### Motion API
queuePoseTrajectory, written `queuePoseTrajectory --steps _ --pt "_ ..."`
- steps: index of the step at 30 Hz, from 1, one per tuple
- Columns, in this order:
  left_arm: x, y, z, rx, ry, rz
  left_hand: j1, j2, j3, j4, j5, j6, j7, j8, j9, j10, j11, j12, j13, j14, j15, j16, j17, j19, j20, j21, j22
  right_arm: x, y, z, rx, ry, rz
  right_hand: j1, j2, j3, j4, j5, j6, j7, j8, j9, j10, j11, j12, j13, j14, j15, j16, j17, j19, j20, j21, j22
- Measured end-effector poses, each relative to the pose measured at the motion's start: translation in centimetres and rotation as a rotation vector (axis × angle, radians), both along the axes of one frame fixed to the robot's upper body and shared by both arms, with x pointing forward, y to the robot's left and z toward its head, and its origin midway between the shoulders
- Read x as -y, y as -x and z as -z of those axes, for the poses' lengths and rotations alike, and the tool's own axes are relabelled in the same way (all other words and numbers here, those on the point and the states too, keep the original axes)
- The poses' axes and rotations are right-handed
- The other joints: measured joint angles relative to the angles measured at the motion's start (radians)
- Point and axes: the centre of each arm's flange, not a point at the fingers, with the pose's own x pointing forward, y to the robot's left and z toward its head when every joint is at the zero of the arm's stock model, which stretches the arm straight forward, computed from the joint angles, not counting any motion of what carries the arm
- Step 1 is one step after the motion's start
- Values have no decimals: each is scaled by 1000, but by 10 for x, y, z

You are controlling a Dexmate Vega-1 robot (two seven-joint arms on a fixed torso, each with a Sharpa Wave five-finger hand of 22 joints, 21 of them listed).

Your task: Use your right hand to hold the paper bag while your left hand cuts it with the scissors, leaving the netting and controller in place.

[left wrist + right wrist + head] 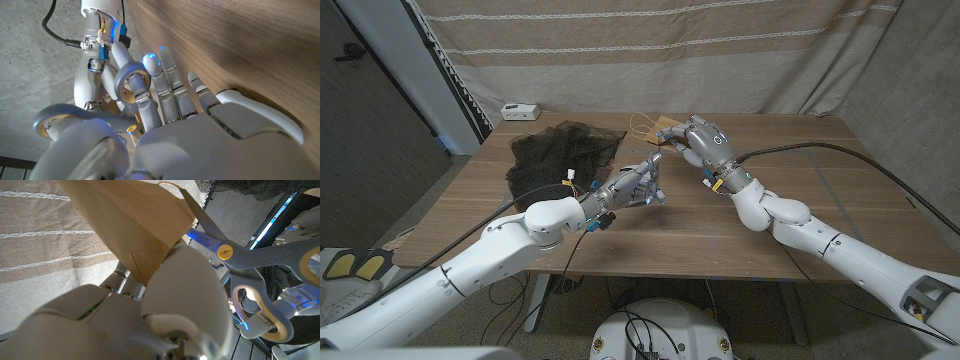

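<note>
My right hand (705, 140) holds the brown paper bag (665, 124) lifted off the far middle of the table. In the right wrist view the bag (130, 220) stands above my right hand (170, 310). My left hand (638, 186) grips the grey scissors (656, 168) with yellow-lined handles and points them up at the bag. The scissors' blades (205, 227) lie against the bag's edge, just past the yellow pivot. The handle loops (132, 80) sit around the fingers (170, 90) of my left hand. The black netting (560, 155) lies at the left. The white controller (520, 110) sits at the far left corner.
The wooden table (670, 240) is bare in front of both hands. A striped cloth backdrop (720, 50) hangs behind the far edge. A black cable (820, 150) runs over the table's right side to my right arm.
</note>
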Motion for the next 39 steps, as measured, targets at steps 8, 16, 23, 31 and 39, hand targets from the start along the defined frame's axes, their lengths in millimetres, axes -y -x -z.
queuePoseTrajectory --steps 8,16,23,31,39 --pt "2 -1 -1 -2 -4 9 0 0 0 0 -1 0 0 0 -1 0 0 0 0 0 0 5 -2 0 0 0 0 1 2 1 3 17 -14 0 0 0 0 0 0 0 -7 0 5 -5 0 0 0 0 0 -2 0 0 0 -3" --pt "3 -1 -1 -1 -10 15 0 0 0 0 -1 0 0 0 -4 0 0 7 1 -2 -2 5 -3 0 0 0 0 2 2 1 1 41 -14 0 0 0 0 4 0 0 -7 0 5 -5 -8 0 0 0 0 0 0 0 8 -11" --pt "4 0 0 -2 -14 17 0 0 0 0 -1 0 0 0 -5 0 0 7 0 -7 -1 5 -5 0 0 0 0 3 4 0 8 61 -22 0 0 0 0 4 0 0 -7 0 5 -5 -8 0 0 0 0 0 0 0 8 -16" --pt "5 -1 2 -6 -16 16 0 0 0 0 2 0 0 0 -6 0 0 13 -2 -9 2 12 -5 0 0 0 0 4 6 0 12 80 -34 0 0 0 0 4 6 -5 -7 0 5 -5 -8 0 0 0 0 0 -2 -2 16 -20" --pt "5 -2 4 -11 -15 15 0 0 0 0 2 0 0 0 -5 0 0 15 -4 -9 2 11 -5 0 0 0 0 3 8 1 14 90 -45 1 1 0 0 4 5 -5 -16 0 5 -5 -8 0 0 0 -8 0 -2 -2 21 -25"
